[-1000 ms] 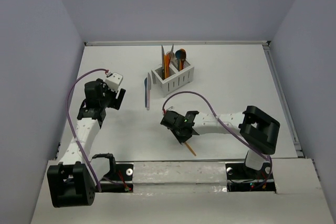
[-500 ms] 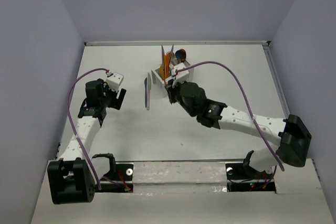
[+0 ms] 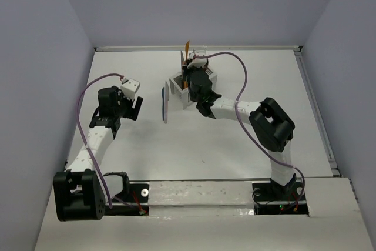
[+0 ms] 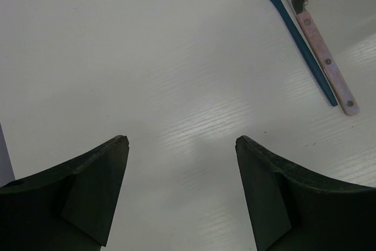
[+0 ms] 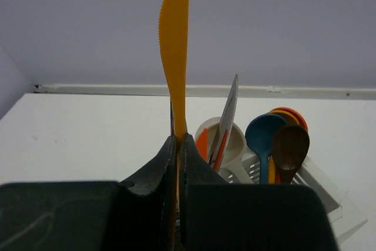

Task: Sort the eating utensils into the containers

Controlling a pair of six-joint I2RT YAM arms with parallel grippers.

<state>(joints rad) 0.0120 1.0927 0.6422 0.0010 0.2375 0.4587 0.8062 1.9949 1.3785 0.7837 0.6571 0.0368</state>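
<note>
The right gripper (image 5: 178, 143) pinches an orange knife (image 5: 175, 45) upright above the white caddy (image 3: 176, 86), far centre. The left gripper (image 4: 181, 140) hangs wide open, left of a blue utensil (image 4: 275, 3) on the table.

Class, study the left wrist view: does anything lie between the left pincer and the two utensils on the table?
Nothing visible does. Only bare table separates the open left pincer from the teal utensil and the beige-handled knife beside it.
</note>
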